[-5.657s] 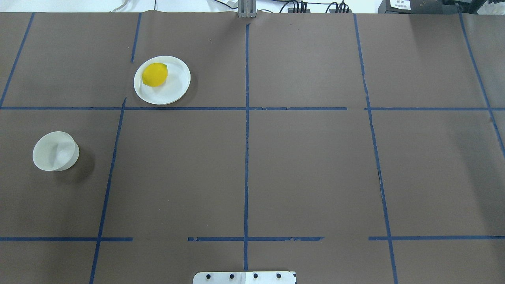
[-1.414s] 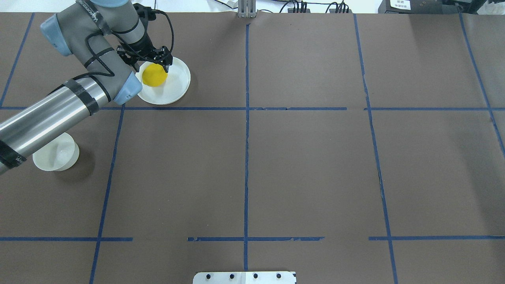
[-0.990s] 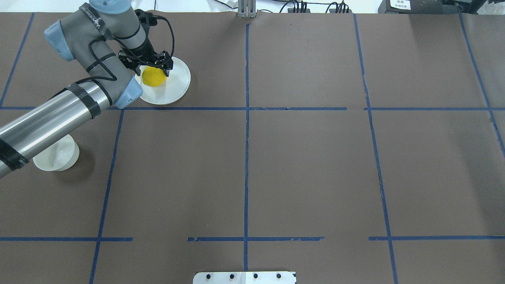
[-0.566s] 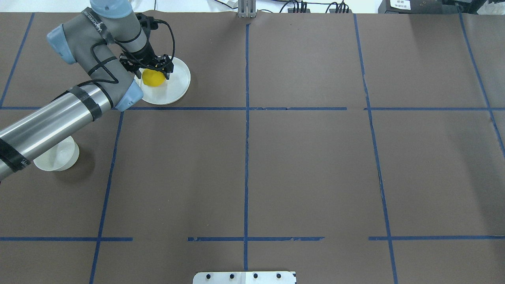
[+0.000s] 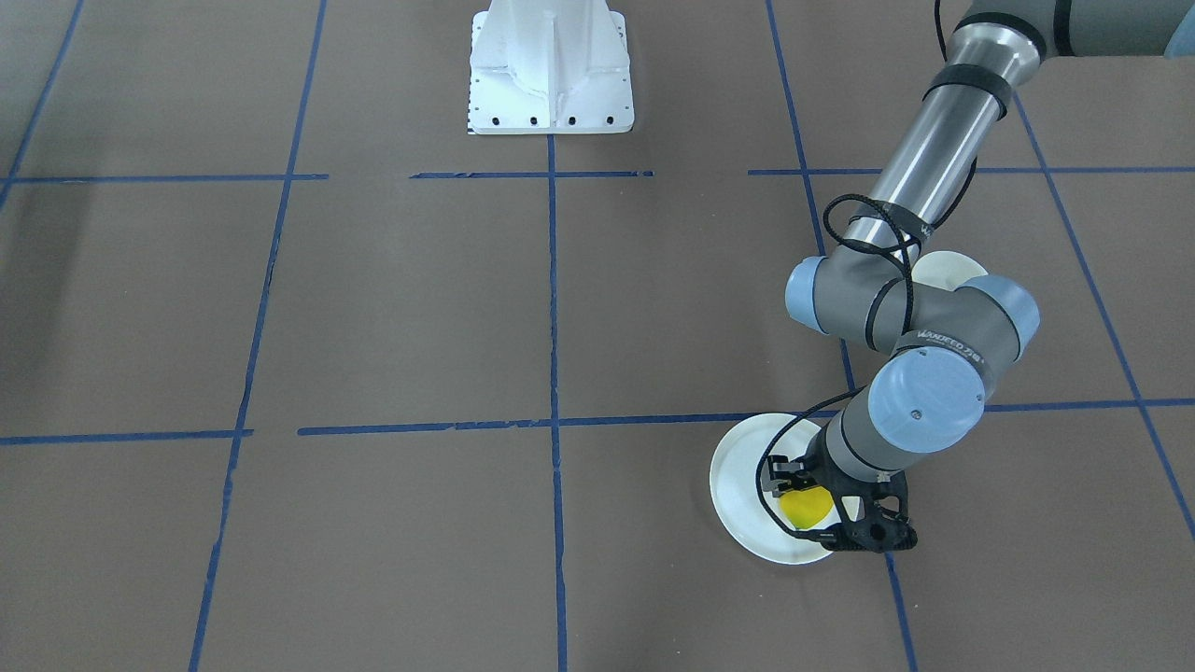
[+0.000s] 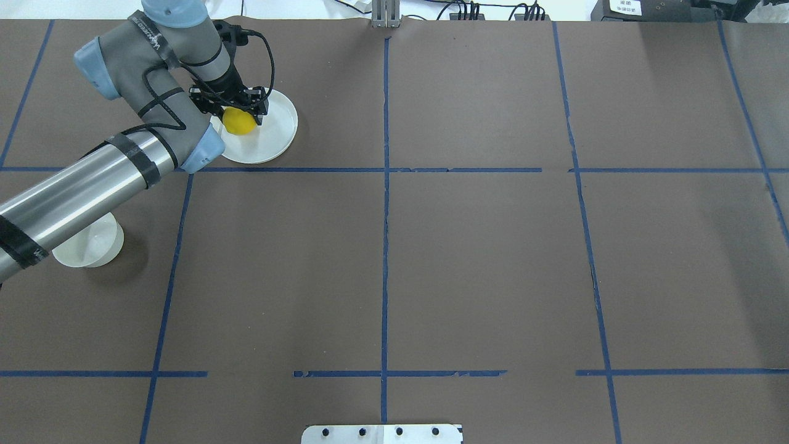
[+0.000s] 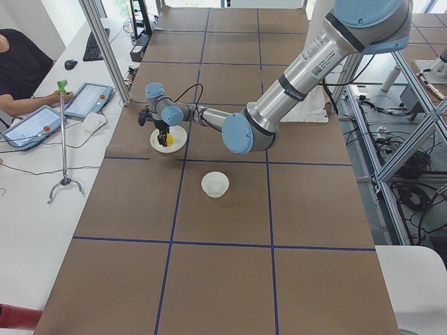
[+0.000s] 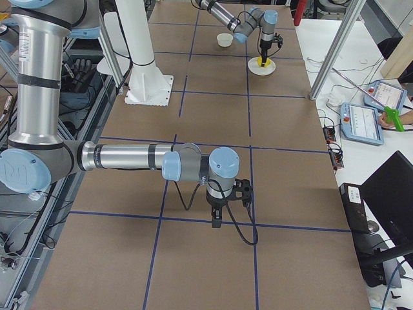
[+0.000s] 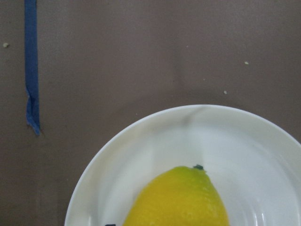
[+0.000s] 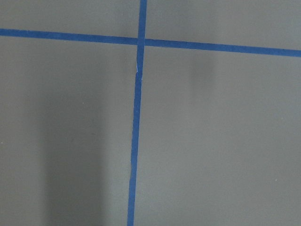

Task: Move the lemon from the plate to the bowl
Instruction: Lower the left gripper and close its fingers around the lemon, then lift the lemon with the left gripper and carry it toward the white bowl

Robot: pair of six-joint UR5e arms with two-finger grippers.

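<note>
The yellow lemon lies on the left part of the white plate, at the far left of the table. My left gripper is down over the lemon, closed on it, with one finger on each side of it; the front-facing view shows the same. The left wrist view shows the lemon with its greenish tip on the plate. The white bowl stands nearer the robot, partly hidden under my left arm. My right gripper shows only in the exterior right view, low over the table; I cannot tell its state.
Brown paper with blue tape lines covers the table. The robot's white base stands at the near edge. A person sits at tablets on a side table beyond the plate's end.
My left arm came in from the left and reached the plate. Over the last second its gripper closed on the lemon. Lemon, plate and bowl have not moved.
</note>
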